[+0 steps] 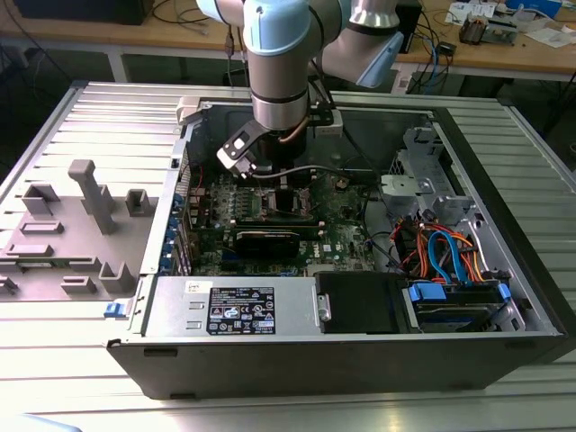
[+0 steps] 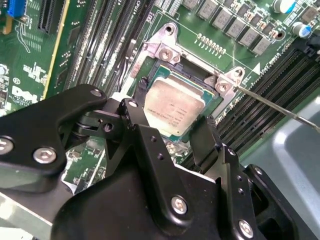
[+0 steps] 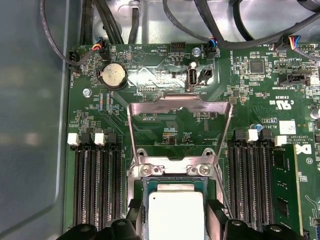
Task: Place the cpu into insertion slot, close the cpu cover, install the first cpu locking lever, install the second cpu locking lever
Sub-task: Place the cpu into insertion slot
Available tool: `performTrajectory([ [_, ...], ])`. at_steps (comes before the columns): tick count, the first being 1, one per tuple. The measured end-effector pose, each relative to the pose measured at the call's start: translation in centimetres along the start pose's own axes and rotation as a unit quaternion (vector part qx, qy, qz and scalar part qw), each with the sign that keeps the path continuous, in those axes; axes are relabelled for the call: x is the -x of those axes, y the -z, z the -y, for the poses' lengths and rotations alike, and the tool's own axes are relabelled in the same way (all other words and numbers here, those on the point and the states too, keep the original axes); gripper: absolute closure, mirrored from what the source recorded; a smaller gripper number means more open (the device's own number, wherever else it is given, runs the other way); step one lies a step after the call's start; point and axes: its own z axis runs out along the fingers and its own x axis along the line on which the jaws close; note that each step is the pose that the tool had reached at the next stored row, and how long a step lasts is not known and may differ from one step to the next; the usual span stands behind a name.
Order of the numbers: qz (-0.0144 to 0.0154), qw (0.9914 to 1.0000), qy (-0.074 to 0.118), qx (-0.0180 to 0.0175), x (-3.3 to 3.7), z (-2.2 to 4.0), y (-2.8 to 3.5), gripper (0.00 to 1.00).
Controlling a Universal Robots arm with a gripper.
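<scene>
Two fingers (image 3: 216,212) stand apart astride the cpu (image 3: 176,215) in the slot (image 3: 172,170), cover (image 3: 180,100) open; I'd keep it flat, square to the rim.

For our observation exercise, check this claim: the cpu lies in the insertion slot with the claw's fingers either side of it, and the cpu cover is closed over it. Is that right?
No. The cpu cover is open, swung back off the insertion slot, as the first wrist view shows. The rest stands: the cpu lies in the slot, with the fingers of the claw either side.
</scene>
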Motion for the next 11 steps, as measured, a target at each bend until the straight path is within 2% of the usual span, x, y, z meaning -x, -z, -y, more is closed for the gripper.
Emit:
performTrajectory([
  [2,-0.0001,1.0,0.0,0.0,0.0,-0.04,0.42,0.38],
  [4,0.0,1.0,0.0,0.0,0.0,-0.05,0.5,0.38],
  [9,0.0,1.0,0.0,0.0,0.01,-0.15,1.55,0.38],
  [11,-0.0002,1.0,0.0,0.0001,0.0,-0.16,1.62,0.38],
])
